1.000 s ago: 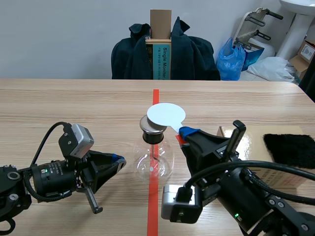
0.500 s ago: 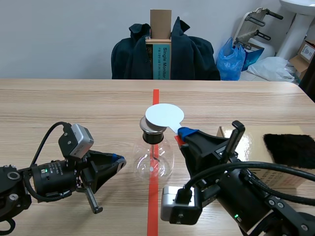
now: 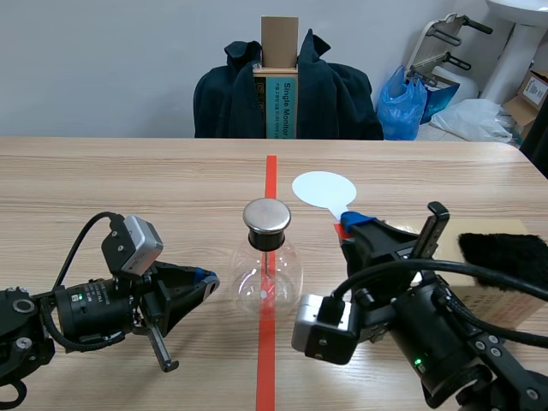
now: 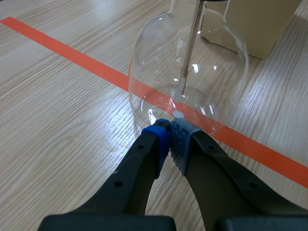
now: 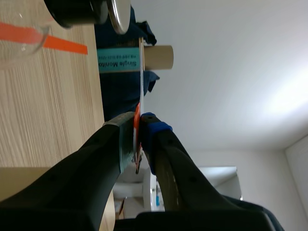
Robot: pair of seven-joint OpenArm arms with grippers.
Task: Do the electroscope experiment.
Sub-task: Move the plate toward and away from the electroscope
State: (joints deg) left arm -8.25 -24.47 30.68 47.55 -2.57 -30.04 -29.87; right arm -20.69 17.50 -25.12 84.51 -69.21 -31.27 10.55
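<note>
The glass electroscope (image 3: 267, 278) stands on the red tape line (image 3: 271, 171), its metal cap (image 3: 267, 216) bare. The right gripper (image 3: 351, 224) pinches the thin handle of a white disc (image 3: 324, 187), held up beside the cap and apart from it. The left gripper (image 3: 205, 278) lies closed and empty just beside the electroscope's base. A low swing of the disc could tip the electroscope, or the handle could twist in the grip

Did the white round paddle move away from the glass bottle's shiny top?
Yes. The white round paddle, held by the right gripper, swung rightward, off the silver metal cap of the round glass flask.
</note>
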